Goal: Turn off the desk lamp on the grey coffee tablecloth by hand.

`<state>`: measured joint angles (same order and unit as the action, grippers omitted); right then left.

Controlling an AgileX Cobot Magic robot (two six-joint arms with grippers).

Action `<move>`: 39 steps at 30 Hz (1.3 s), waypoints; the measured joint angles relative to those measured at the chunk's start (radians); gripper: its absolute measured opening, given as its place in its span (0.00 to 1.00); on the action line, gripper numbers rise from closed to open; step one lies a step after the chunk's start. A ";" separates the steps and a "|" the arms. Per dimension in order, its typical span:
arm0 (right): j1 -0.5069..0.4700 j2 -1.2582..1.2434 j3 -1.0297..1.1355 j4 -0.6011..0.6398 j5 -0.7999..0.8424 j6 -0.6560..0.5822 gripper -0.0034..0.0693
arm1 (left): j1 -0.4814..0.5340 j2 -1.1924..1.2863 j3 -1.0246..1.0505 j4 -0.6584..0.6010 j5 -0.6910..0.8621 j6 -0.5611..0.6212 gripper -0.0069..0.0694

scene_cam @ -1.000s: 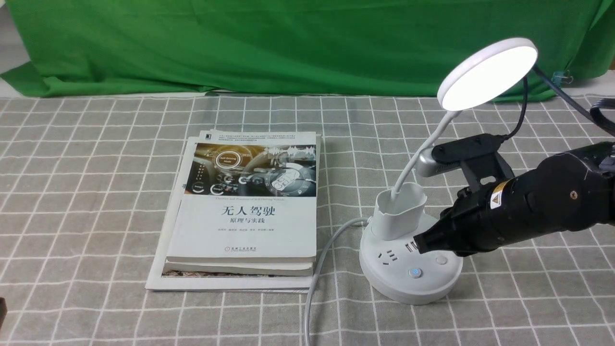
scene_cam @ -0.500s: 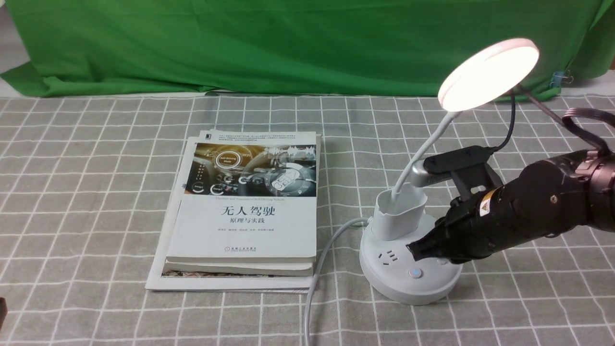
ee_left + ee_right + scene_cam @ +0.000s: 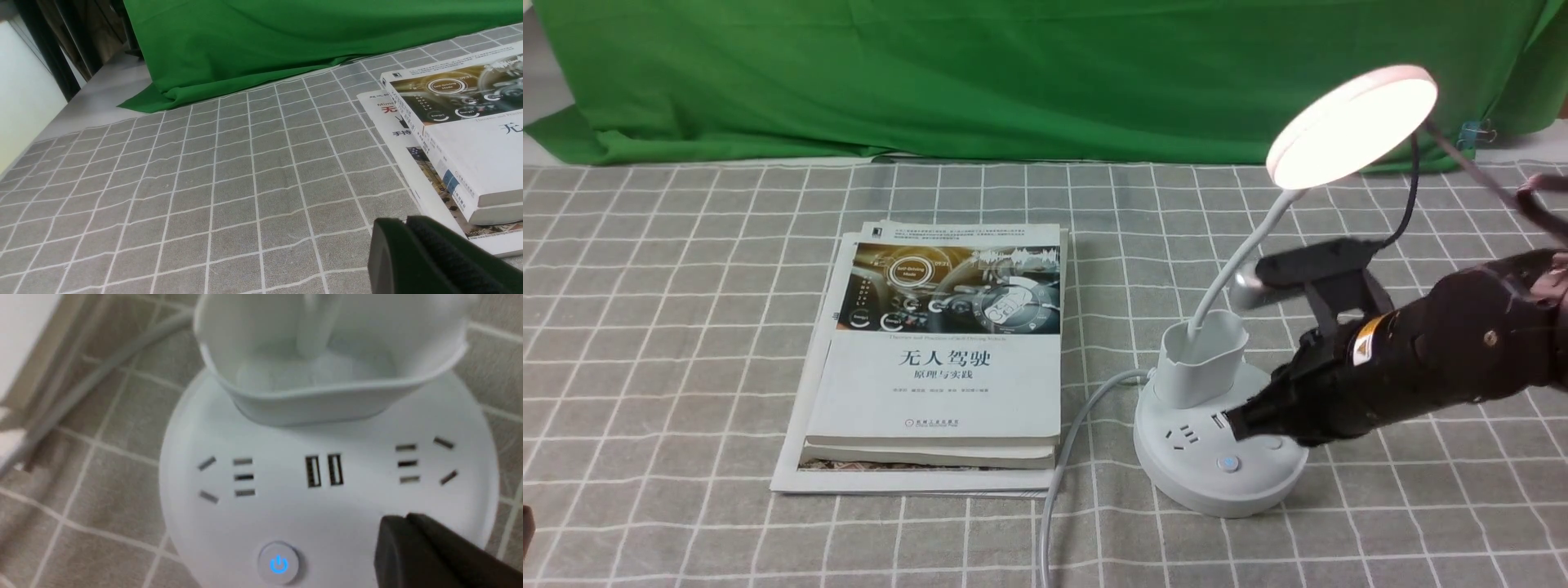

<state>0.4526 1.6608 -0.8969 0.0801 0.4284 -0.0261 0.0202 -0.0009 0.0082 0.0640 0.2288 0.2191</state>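
The white desk lamp [image 3: 1205, 359], with bendy neck and cup holder, is seen standing on the grey-brown, white-gridded tablecloth [image 3: 686, 327]. Its disc head [image 3: 1352, 122] is lit, so the switch-off is judged not yet made. Risks are noted from the lamp's round base [image 3: 1176, 469]. To its left, the stack of white paperback books [image 3: 939, 384] and the white cord [image 3: 1078, 425] lie clear of the reach and are unlikely to be disturbed. On the base itself, the glowing blue power button [image 3: 1227, 464] and a plain white button [image 3: 1274, 443] sit close together, so the wrong one could be pressed. A slanting push could also slide the base, or the sockets could be jabbed. The black left gripper [image 3: 408, 245], well to the left of the base, is seen clamped together with nothing held. The bulky black right gripper [image 3: 1235, 423], reaching in from the base's right, is likewise pinched closed and empty, with its tip over the base top beside the plain button. Whether contact is made cannot be told.
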 joint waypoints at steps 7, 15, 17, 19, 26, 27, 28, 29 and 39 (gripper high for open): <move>0.000 0.024 0.005 0.000 -0.018 0.004 0.10 | 0.000 0.000 0.000 0.000 0.000 0.000 0.12; 0.000 -0.117 0.018 0.000 0.016 0.010 0.10 | 0.000 0.000 0.000 0.000 0.000 0.000 0.12; 0.000 -0.184 0.018 0.001 0.042 0.010 0.10 | 0.000 0.000 0.000 0.000 0.000 0.000 0.12; 0.000 -0.241 0.018 -0.004 0.086 0.010 0.10 | 0.000 0.000 0.000 0.000 0.000 0.000 0.12; -0.092 -0.375 0.018 -0.103 0.268 0.026 0.10 | 0.000 0.000 0.000 0.000 0.000 0.000 0.12; -0.127 -0.400 0.020 -0.111 0.275 0.026 0.10 | 0.000 0.000 0.000 0.000 0.000 0.000 0.12; -0.155 -0.427 0.027 -0.117 0.271 0.032 0.10 | 0.000 0.000 0.000 0.000 0.000 0.000 0.12; -0.186 -0.468 0.040 -0.119 0.251 0.033 0.09 | 0.000 0.001 0.000 0.000 0.000 0.000 0.12; -0.249 -1.127 0.431 -0.120 -0.126 0.033 0.09 | 0.000 0.000 0.000 0.000 0.000 0.000 0.12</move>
<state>0.2038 0.5334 -0.4654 -0.0399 0.3022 0.0072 0.0202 -0.0009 0.0082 0.0640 0.2288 0.2191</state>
